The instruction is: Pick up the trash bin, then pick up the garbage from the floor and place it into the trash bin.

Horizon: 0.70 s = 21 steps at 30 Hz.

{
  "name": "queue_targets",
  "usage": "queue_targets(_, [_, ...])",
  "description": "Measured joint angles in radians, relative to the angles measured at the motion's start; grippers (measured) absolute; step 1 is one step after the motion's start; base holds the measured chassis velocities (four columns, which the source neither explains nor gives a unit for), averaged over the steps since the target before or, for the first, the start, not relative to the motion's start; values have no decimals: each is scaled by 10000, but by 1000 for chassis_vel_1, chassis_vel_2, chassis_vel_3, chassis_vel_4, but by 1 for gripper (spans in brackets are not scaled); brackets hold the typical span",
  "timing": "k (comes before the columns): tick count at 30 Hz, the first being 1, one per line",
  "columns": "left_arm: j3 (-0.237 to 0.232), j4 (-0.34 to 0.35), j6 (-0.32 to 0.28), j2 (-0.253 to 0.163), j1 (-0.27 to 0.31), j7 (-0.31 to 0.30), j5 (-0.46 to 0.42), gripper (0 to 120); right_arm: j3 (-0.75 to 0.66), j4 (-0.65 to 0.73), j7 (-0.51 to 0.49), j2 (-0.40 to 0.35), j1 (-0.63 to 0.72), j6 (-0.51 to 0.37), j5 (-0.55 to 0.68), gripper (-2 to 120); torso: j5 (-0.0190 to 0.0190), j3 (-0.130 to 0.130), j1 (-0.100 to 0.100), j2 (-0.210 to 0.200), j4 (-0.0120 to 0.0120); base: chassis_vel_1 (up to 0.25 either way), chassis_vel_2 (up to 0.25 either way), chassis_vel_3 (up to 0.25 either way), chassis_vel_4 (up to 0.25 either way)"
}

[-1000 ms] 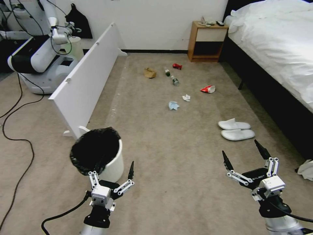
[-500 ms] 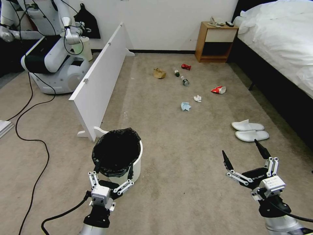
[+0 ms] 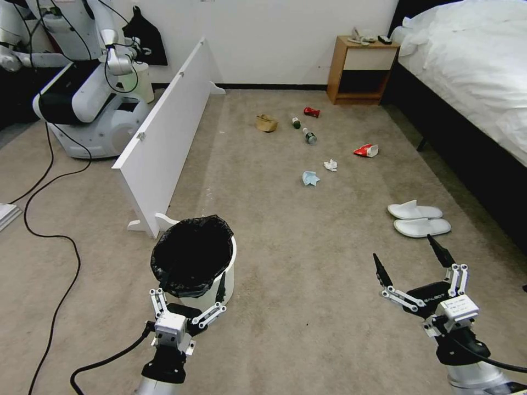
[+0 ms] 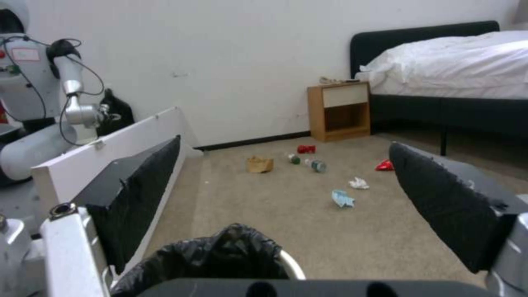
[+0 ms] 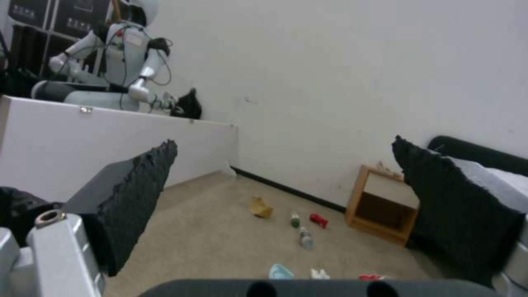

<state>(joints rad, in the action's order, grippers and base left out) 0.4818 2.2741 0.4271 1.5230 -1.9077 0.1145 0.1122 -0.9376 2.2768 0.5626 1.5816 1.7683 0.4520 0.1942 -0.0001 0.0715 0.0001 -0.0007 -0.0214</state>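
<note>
From the head camera, one round white plastic trash bin (image 3: 219,274) lined with a crinkly black bag stands on the beige carpet (image 3: 285,307), just ahead of the left gripper (image 3: 190,283), whose fingers are spread. The right gripper (image 3: 407,256) hovers open near two white slippers (image 3: 417,218). Farther off lie one blue mask (image 3: 310,178), one white tissue (image 3: 330,165), one red-white packet (image 3: 366,150), one green bottle, one clear bottle (image 3: 309,136), one red wrapper (image 3: 311,112) and one tan paper bag (image 3: 266,123).

The left wrist camera has the bin's bagged rim (image 4: 220,260) between its parted fingers (image 4: 137,194).

The right wrist camera looks past its parted fingers (image 5: 132,194) at the litter.
</note>
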Motion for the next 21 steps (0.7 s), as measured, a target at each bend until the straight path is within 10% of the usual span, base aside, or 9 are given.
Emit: queue_targets(21, [-8, -116, 31, 30, 17, -4, 29, 100, 83, -77, -139, -100, -53, 201, 361, 100, 2, 0, 0, 0, 1, 118, 103, -108, -114])
